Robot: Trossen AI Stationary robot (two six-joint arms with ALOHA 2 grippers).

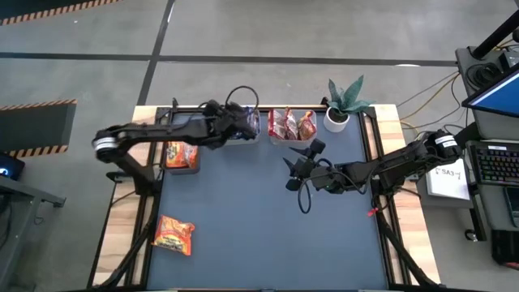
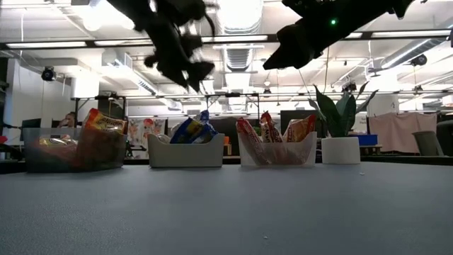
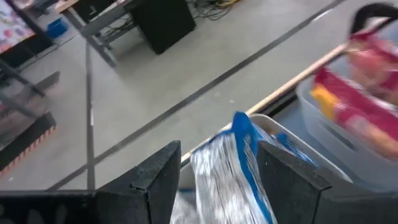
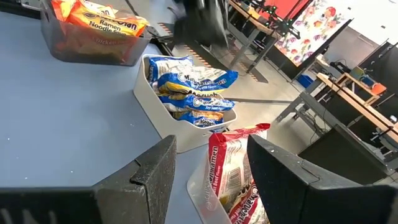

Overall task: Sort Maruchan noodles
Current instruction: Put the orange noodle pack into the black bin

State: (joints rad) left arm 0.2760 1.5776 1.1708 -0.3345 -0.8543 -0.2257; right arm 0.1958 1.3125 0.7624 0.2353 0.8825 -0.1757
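Observation:
Maruchan noodle packets stand sorted in three tubs along the far edge. Orange ones (image 1: 180, 154) fill the clear left tub, blue-and-yellow ones (image 4: 193, 93) the white middle tub (image 2: 184, 156), and red ones (image 2: 272, 134) the right tub. One loose orange packet (image 1: 174, 235) lies flat near the table's near-left corner. My left gripper (image 1: 237, 126) hangs open above the middle tub; in its wrist view a blue packet (image 3: 227, 174) stands in the tub below, between its fingers. My right gripper (image 1: 290, 166) is open and empty, raised over the table's middle, facing the tubs.
A potted plant (image 1: 345, 101) in a white pot stands at the far edge, right of the red tub. The blue mat (image 1: 268, 235) lies bare across the middle. Wooden table edges run along both sides.

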